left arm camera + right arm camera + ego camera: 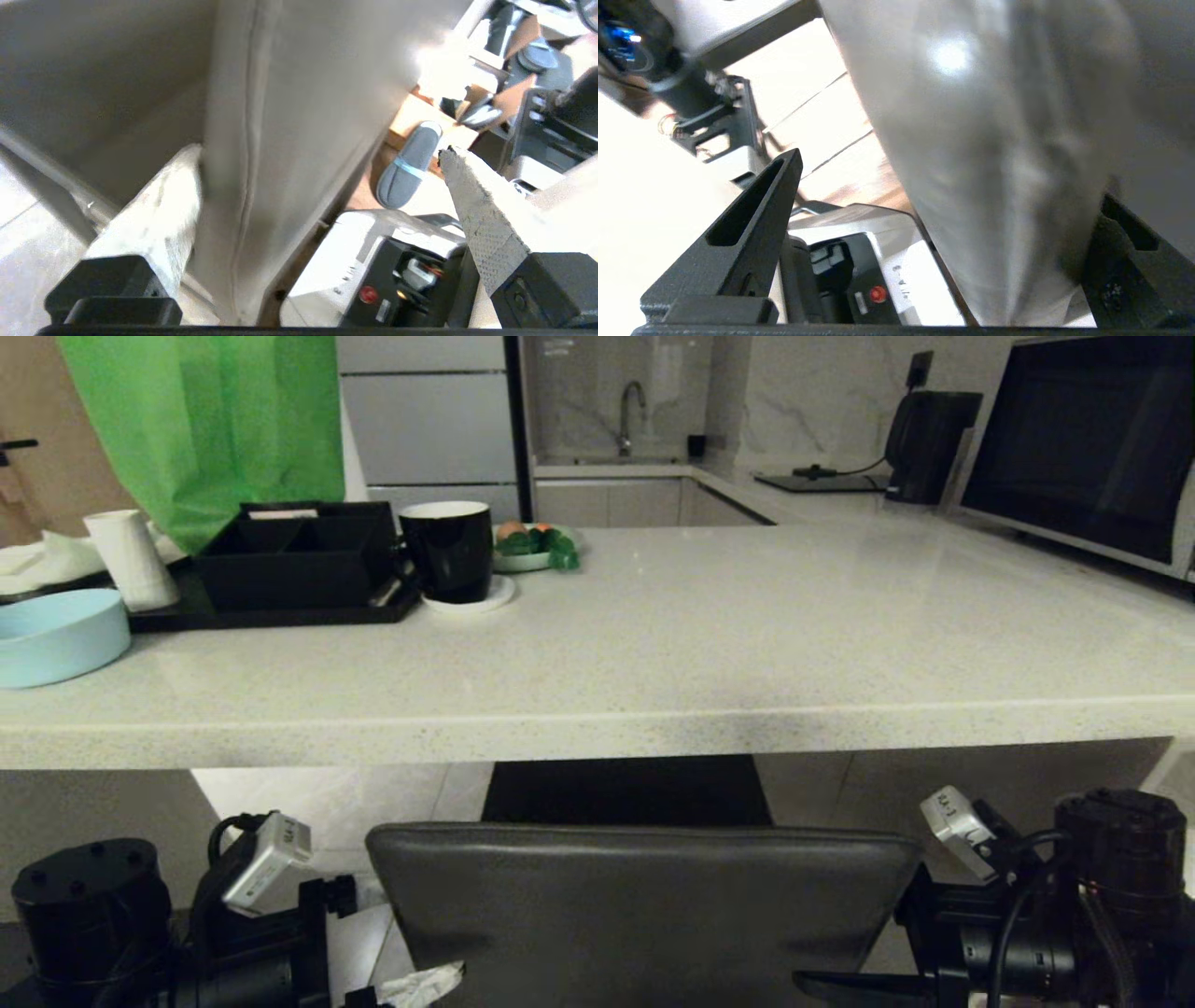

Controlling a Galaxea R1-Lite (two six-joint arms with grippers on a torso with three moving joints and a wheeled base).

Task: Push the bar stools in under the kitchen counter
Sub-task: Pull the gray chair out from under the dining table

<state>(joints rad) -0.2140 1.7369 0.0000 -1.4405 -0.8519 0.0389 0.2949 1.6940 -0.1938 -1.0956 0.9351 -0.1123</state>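
Desk [597, 644] spans the head view, its underside hidden. Below its front edge, only the backrest and seat of one bar stool [644, 915]; legs hidden. Left gripper [322, 186] and right gripper [952, 219] straddling backrest ends, fingers spread wide.

One bar stool [644, 896] is in view, standing at the near edge of the kitchen counter [653, 644]. Two grippers flank its backrest: one left gripper [322, 186] and one right gripper [952, 219], each with two fingers spread wide. Counted on the counter toward its left end: one black tray [280, 614], one black compartment box [294, 555], one black mug [453, 549] on one white saucer [471, 601], one light blue bowl [56, 637], one white roll [131, 560], one small dish of greens [534, 549]. At the far right corner: one microwave [1088, 448], one dark kettle [929, 439]. One tap [632, 415] behind.
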